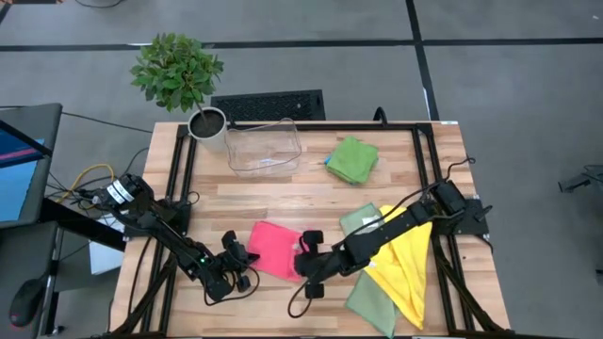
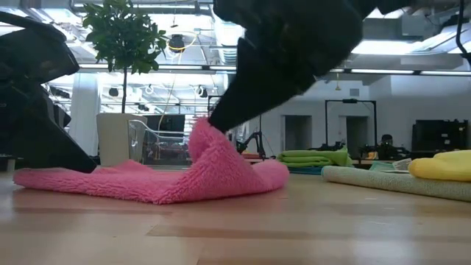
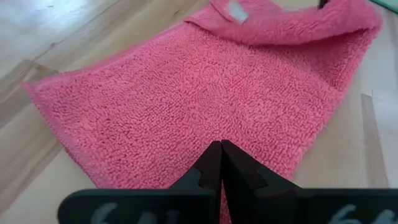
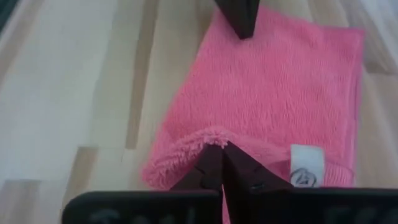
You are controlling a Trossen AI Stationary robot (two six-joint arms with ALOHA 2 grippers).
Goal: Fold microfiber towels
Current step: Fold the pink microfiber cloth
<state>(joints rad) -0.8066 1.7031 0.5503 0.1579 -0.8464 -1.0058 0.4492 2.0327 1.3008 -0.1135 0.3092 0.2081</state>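
Note:
A pink microfiber towel (image 1: 275,247) lies on the wooden table near its front edge, between my two grippers. My left gripper (image 1: 251,256) is shut, with its tips on the towel's left part (image 3: 219,155). My right gripper (image 1: 303,258) is shut on the towel's right edge, which stands raised (image 2: 207,136) above the rest. A white tag (image 4: 306,165) shows next to the right fingers. A folded bright green towel (image 1: 352,158) lies at the back right. A yellow towel (image 1: 407,266) and a sage towel (image 1: 369,303) lie under the right arm. My left gripper rests its shut fingertips (image 3: 217,163) on the pink towel's top near its left edge, slanting down from the table's left; whether any cloth is pinched I cannot tell. The towel lies flat there. My right gripper pinches the pink towel's right edge (image 4: 211,138) beside the tag, slanting down from the table's right. That edge is lifted and curls over, while the rest of the towel lies on the table.
A clear plastic bin (image 1: 264,147) and a potted plant (image 1: 205,122) stand at the back of the table. Black rails run along both sides of the table (image 1: 283,198). Bare wood lies between the bin and the pink towel.

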